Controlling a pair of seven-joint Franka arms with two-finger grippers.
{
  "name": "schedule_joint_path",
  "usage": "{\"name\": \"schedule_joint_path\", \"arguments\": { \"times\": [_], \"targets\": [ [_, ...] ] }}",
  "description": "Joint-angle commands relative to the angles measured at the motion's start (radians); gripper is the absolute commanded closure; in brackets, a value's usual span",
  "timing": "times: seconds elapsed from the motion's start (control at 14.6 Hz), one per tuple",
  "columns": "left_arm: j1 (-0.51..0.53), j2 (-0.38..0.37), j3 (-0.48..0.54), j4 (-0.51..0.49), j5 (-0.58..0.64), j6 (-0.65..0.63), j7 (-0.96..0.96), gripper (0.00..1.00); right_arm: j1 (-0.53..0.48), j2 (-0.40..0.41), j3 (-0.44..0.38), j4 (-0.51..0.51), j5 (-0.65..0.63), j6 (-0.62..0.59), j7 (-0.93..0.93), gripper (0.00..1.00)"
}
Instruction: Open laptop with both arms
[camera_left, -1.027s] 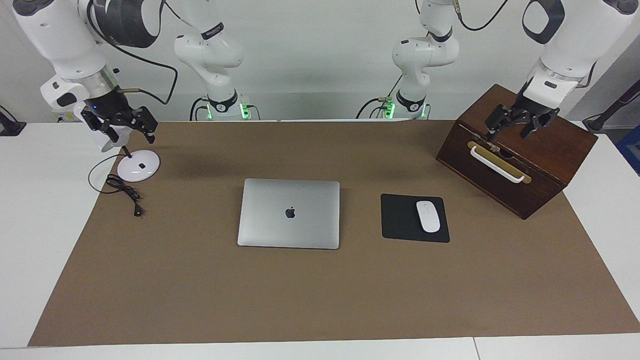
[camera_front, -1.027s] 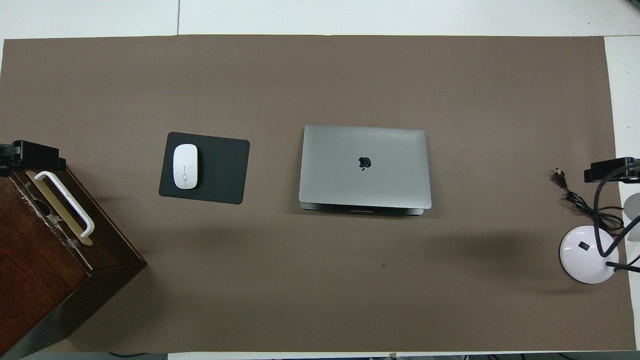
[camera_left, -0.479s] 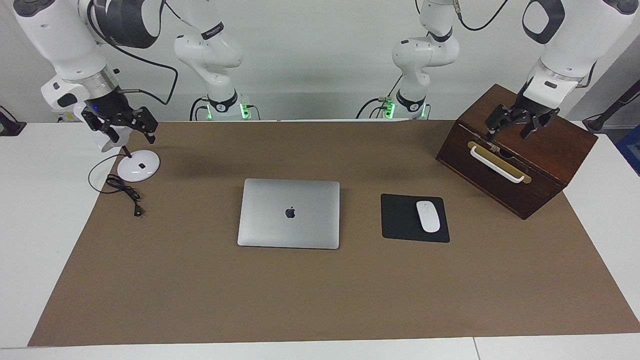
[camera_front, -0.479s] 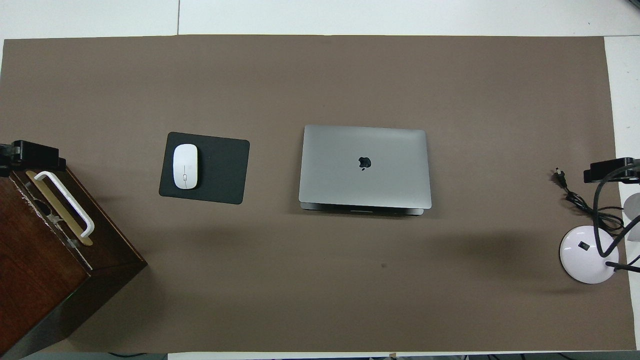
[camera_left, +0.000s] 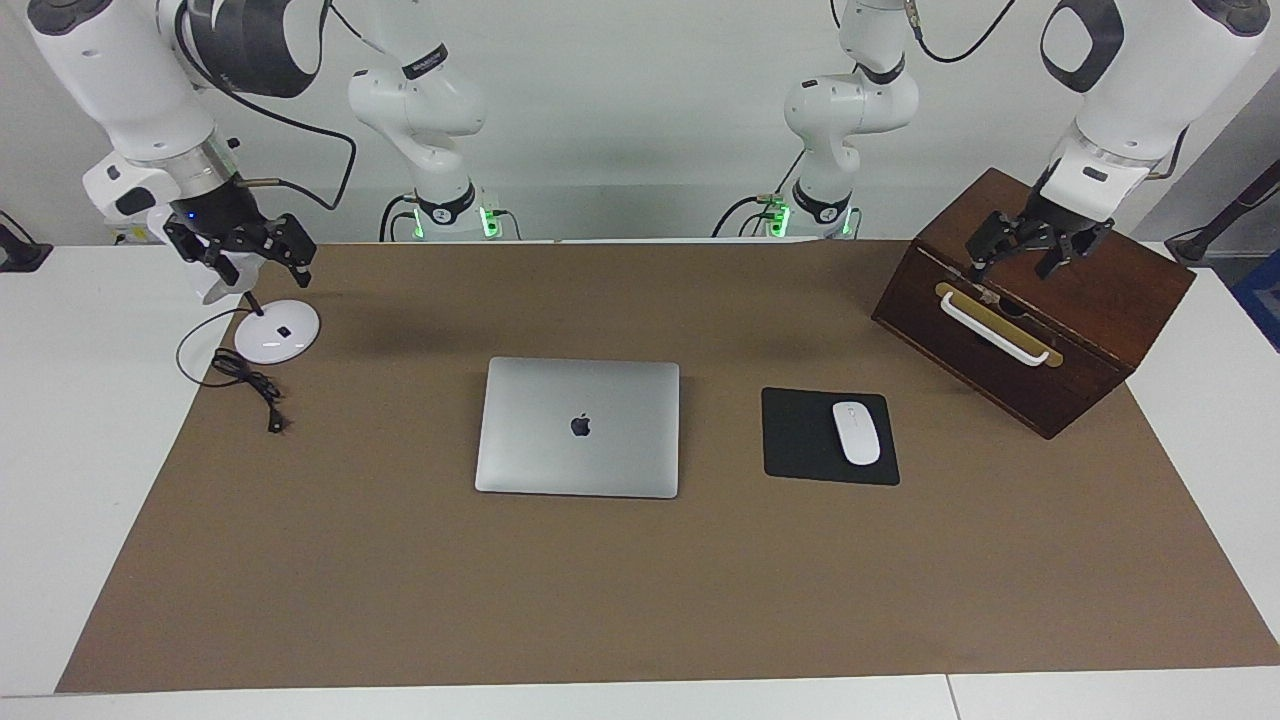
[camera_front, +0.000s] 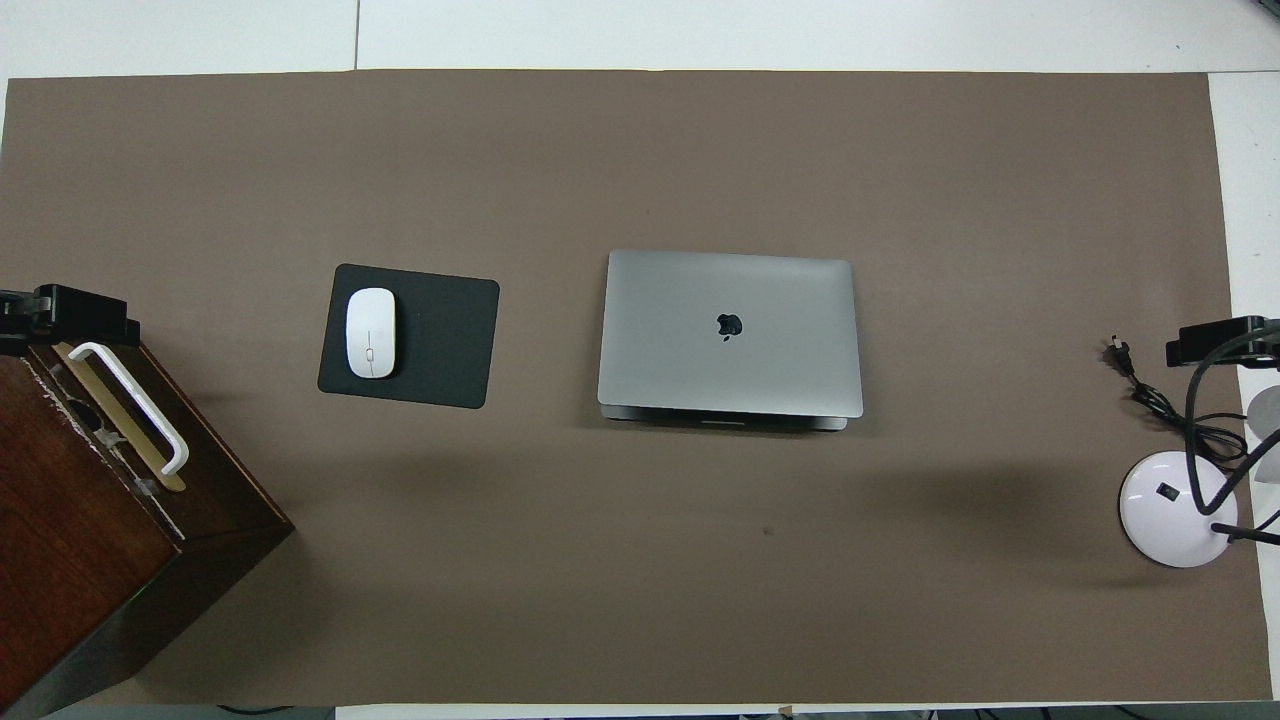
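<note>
1 laptop (camera_left: 577, 426) (lid down) mid-mat | 1 mouse (camera_left: 856, 432) on 1 pad (camera_left: 829, 437) | left gripper (camera_left: 1030, 251) spread wide over box (camera_left: 1035, 300) | right gripper (camera_left: 247, 250) spread wide over lamp (camera_left: 276, 331)

**Bystanders on the brown mat**

A black mouse pad (camera_left: 830, 436) lies right of the frame's centre in the facing view, a white mouse (camera_left: 856, 432) resting on it. At the upper right stands a dark wooden box (camera_left: 1035, 300), turned at an angle, with a white handle (camera_left: 995, 329) on its front. At the upper left sits a white lamp base (camera_left: 277, 331), its black cord (camera_left: 248, 382) trailing across the brown mat (camera_left: 640, 580).
</note>
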Motion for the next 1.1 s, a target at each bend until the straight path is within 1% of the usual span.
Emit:
{"name": "schedule_joint_path", "arguments": {
  "times": [0.0,0.41,0.62,0.68,0.75,0.82,0.89,0.96,1.03],
  "targets": [
    [0.005,-0.015,0.000,-0.020,-0.011,0.033,-0.006,0.00,-0.017,-0.006,0.007,-0.024,-0.003,0.028,-0.034,0.00],
    [-0.001,-0.013,0.001,-0.020,-0.009,0.036,-0.009,0.00,-0.017,-0.008,0.007,-0.048,-0.003,0.054,-0.034,0.00],
    [0.002,-0.013,0.001,-0.020,-0.009,0.037,-0.009,0.00,-0.026,-0.012,0.007,-0.073,-0.003,0.092,-0.031,0.00],
    [0.003,-0.013,0.001,-0.020,-0.009,0.040,-0.011,0.04,-0.026,-0.012,0.007,-0.077,0.000,0.112,-0.020,0.00],
    [0.005,-0.013,0.001,-0.020,-0.009,0.042,-0.011,0.23,-0.020,-0.012,0.009,-0.082,0.004,0.141,-0.013,0.01],
    [0.005,-0.013,0.001,-0.020,-0.011,0.043,-0.011,0.58,-0.014,-0.011,0.009,-0.086,0.007,0.172,0.004,0.01],
    [0.008,-0.013,0.001,-0.020,-0.011,0.043,-0.009,0.96,-0.009,-0.009,0.009,-0.099,0.029,0.208,0.035,0.02],
    [0.010,-0.013,0.000,-0.020,-0.011,0.043,-0.011,1.00,0.013,-0.009,0.009,-0.123,0.070,0.253,0.071,0.03],
    [0.010,-0.013,0.000,-0.020,-0.011,0.043,-0.011,1.00,0.038,-0.014,0.009,-0.152,0.099,0.300,0.117,0.03]
  ]
}}
